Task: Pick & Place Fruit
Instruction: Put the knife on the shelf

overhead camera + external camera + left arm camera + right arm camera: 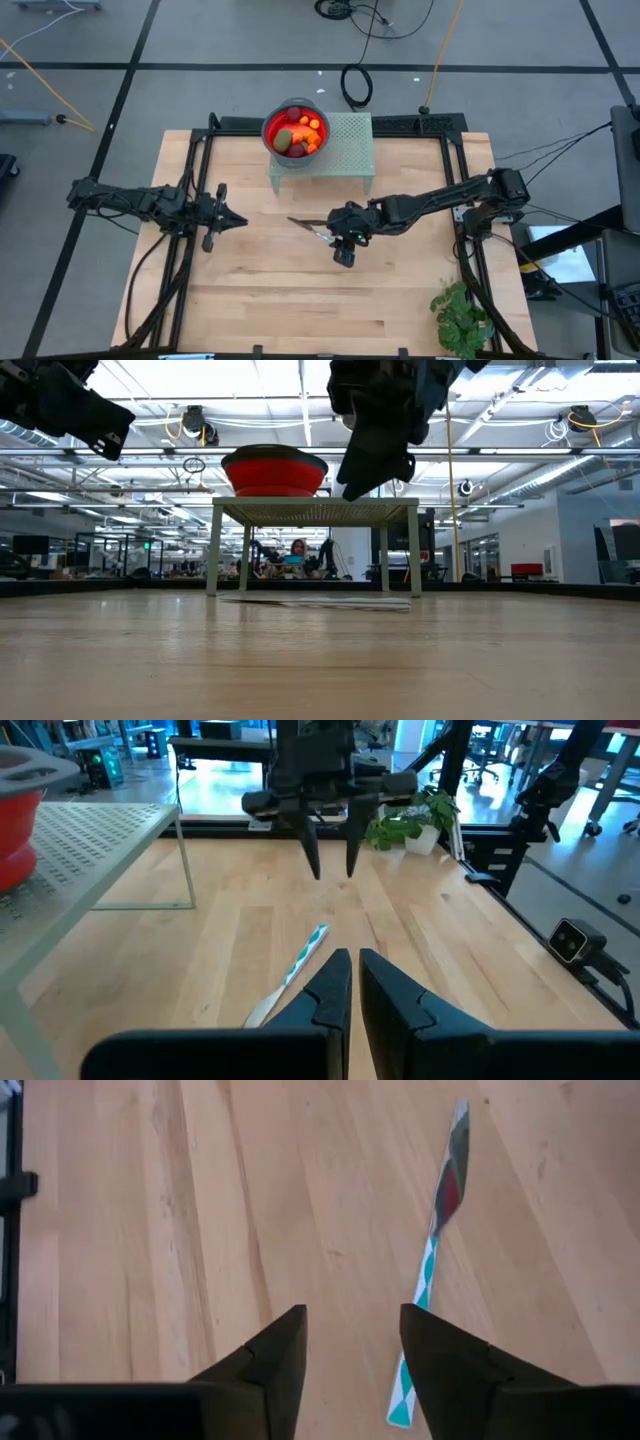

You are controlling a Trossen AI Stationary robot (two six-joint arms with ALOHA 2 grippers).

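Observation:
The fruit (297,134), orange, dark red and olive-brown pieces, lies in a red bowl (272,127). The bowl stands on a pale green perforated stand (345,150) at the table's far middle. In the low view the bowl's wall (275,472) hides the fruit. My left gripper (240,220) (350,970) hovers shut over the table's left half, pointing right. My right gripper (345,258) (350,1335) hangs open above the table's middle, fingers pointing down, holding nothing. It also shows in the left wrist view (333,870).
A thin knife with a teal-and-white handle (310,228) (440,1230) (300,965) lies flat on the wood between the two grippers, just beside my right gripper's fingers. A green leafy plant (460,315) sits at the near right corner. Bare wood spreads across the near half.

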